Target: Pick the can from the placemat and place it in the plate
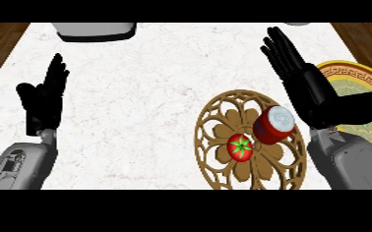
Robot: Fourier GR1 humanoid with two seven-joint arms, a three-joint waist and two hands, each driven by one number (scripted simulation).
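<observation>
The red can (pixel 273 125) with a white top stands upright on the brown openwork placemat (pixel 218 108), on its right part, just beside a red tomato (pixel 240 147) with a green stem that sits near the mat's centre. The right hand (pixel 309 86) is released, fingers straight and extended, positioned to the right of the can and partly covering the yellow-rimmed plate (pixel 350 72) at the counter's right edge. The left hand (pixel 42 101) rests at the left, fingers straight and relaxed, holding nothing; a grey appliance (pixel 94 31) sits at the white counter's (pixel 145 88) far edge
</observation>
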